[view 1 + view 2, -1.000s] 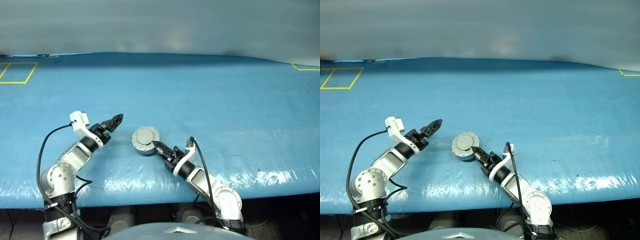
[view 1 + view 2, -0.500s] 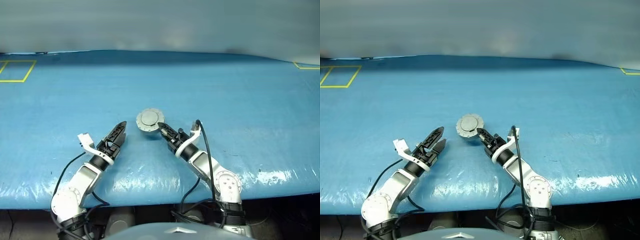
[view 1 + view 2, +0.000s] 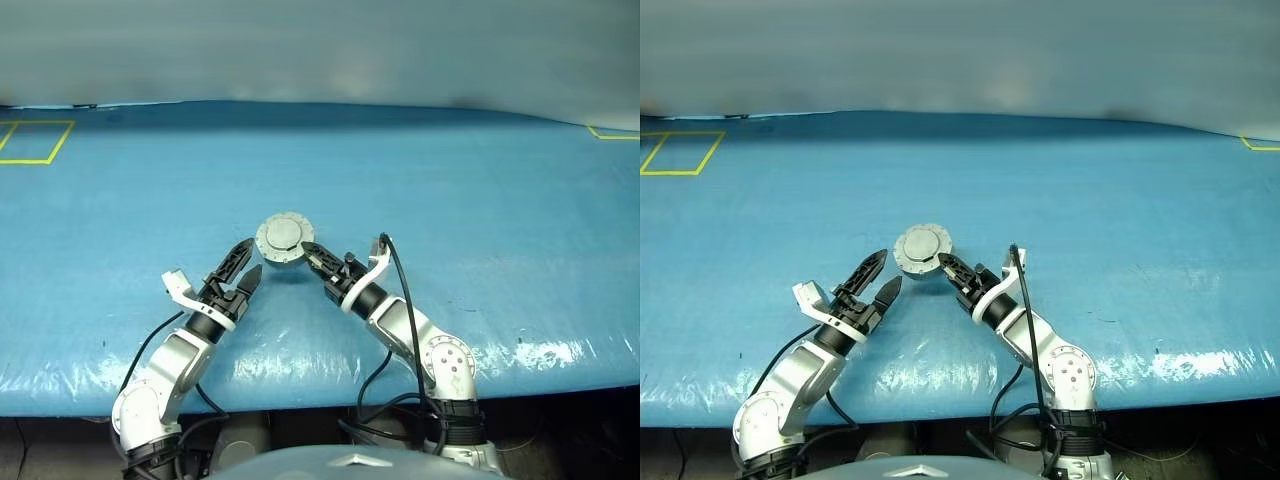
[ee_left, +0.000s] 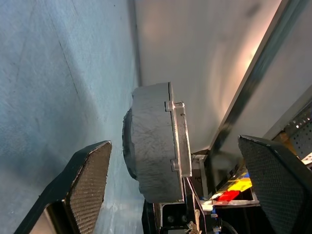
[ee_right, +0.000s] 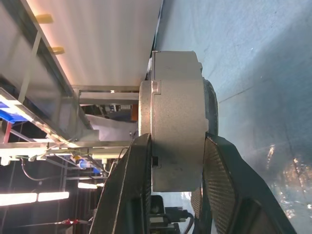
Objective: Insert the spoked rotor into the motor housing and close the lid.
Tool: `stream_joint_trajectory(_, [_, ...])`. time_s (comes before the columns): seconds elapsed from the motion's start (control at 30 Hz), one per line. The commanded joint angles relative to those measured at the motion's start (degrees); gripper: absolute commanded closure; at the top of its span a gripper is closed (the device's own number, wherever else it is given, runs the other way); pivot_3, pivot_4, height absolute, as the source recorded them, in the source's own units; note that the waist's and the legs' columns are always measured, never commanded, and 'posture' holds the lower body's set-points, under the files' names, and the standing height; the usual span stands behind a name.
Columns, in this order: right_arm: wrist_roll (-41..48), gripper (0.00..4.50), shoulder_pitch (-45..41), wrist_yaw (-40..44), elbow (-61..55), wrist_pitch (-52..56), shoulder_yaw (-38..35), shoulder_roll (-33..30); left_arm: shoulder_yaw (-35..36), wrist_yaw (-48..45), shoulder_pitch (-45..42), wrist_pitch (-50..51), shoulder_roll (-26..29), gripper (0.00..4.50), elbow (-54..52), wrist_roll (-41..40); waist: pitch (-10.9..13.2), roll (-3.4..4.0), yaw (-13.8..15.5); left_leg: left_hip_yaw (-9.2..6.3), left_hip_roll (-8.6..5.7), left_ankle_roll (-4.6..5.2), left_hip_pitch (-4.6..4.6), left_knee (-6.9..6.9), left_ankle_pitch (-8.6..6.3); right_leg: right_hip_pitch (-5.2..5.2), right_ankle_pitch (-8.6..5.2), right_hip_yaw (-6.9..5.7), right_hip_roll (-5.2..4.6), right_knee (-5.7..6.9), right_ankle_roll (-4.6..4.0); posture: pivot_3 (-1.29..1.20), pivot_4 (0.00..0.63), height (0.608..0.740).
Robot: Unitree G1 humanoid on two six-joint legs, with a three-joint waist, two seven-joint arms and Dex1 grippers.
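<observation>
Turned from close by, the left gripper (image 3: 243, 266) now waits wide open just left of the motor housing (image 3: 284, 240). Its lid looks closed, and the right gripper (image 3: 308, 249) clamps its edge, lifted off the blue table (image 3: 480, 200); a handover seems likely.

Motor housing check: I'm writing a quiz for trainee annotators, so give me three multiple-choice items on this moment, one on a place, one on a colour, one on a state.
1. Where is the motor housing?
A. between the right gripper's fingers
B. inside a yellow floor square
C. in the left gripper

2. What colour is the table cover?
A. blue
B. red
C. white

3. How does the left gripper stand?
A. shut on the lid
B. open, holding nothing
C. shut on a cable

Key: 1 A, the right gripper clamps its grey sides; 2 A, blue sheet throughout; 3 B, its fingers stand apart beside the housing.
</observation>
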Motion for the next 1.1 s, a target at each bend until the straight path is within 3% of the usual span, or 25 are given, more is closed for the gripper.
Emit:
stream_joint_trajectory(0.03, [4.0,3.33,0.3,0.4,-5.2,0.7,3.3,4.7,-1.5,-1.7,-1.4,-0.7,0.5,0.0,0.7,-0.6,0.0,0.0,0.0,0.0,0.0,0.0,0.0,0.0,0.0,0.0,0.0,0.0,0.0,0.0,0.0,0.0,0.15,0.74])
stream_joint_trajectory(0.37, [6.6,3.33,2.8,-1.1,-6.7,1.6,7.4,3.6,-5.2,-1.4,-3.8,-2.7,0.1,0.0,0.8,0.8,0.0,0.0,0.0,0.0,0.0,0.0,0.0,0.01,0.0,0.01,0.0,0.0,0.0,0.0,0.0,0.0,0.15,0.74])
stream_joint_trajectory(0.47, [6.1,3.33,2.7,-0.7,-6.6,1.1,7.1,3.2,-5.4,-0.7,-3.2,-3.3,0.1,0.64,0.1,0.0,0.0,0.0,0.0,0.0,0.0,0.0,0.0,0.04,0.0,0.01,0.01,0.01,0.0,0.01,0.02,0.0,0.15,0.74])
stream_joint_trajectory(0.6, [2.5,3.33,2.6,0.4,-6.7,-0.4,6.7,2.4,-5.0,0.3,-0.8,-4.5,0.6,1.97,-2.3,-0.9,0.0,-0.01,0.0,0.0,0.0,0.01,0.0,0.03,0.0,0.01,0.01,0.0,0.0,0.0,0.02,0.0,0.15,0.74])
stream_joint_trajectory(0.83, [-10.8,3.33,1.6,3.9,-7.5,-3.0,7.2,-1.0,-4.4,1.2,1.3,-8.0,1.5,2.04,-5.0,-0.3,0.0,-0.01,0.2,-0.01,0.0,0.0,-0.01,0.06,0.0,0.02,0.01,0.0,0.0,0.0,0.02,0.0,0.15,0.74])
stream_joint_trajectory(1.1, [-42.9,0.69,2.0,12.6,-13.7,-12.1,16.8,-14.5,-1.7,2.8,-7.4,-11.6,6.5,2.04,1.7,4.0,0.0,-0.01,0.7,-0.01,-0.05,-0.05,0.01,0.13,0.04,0.02,0.09,0.01,0.01,0.03,0.13,0.0,0.15,0.74])
